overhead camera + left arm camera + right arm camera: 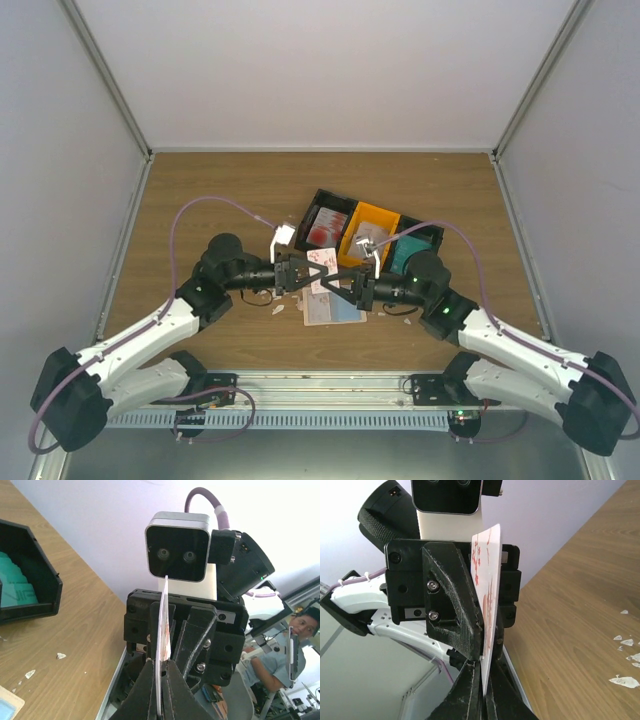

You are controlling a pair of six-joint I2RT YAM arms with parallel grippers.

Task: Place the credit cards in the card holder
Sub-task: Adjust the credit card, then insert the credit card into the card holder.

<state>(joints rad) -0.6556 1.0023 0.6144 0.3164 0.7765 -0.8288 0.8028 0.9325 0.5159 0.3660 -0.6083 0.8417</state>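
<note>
A white credit card (487, 555) with red marks is held at a slant above the table, pinched from both ends. My left gripper (161, 662) is shut on one end of that card (162, 630). My right gripper (483, 663) is shut on the opposite end. In the top view the left gripper (300, 272) and the right gripper (345, 287) meet nose to nose over the beige card holder (333, 306), which lies flat on the wood. A light blue patch shows at the holder's near right corner. A beige and blue corner (7, 705) shows in the left wrist view.
Behind the grippers stand a black bin (325, 225) with white and red cards, an orange bin (370, 230) and a black bin (412, 248) with teal cards. Small white scraps (625, 680) lie on the wood. White walls close in the table on three sides.
</note>
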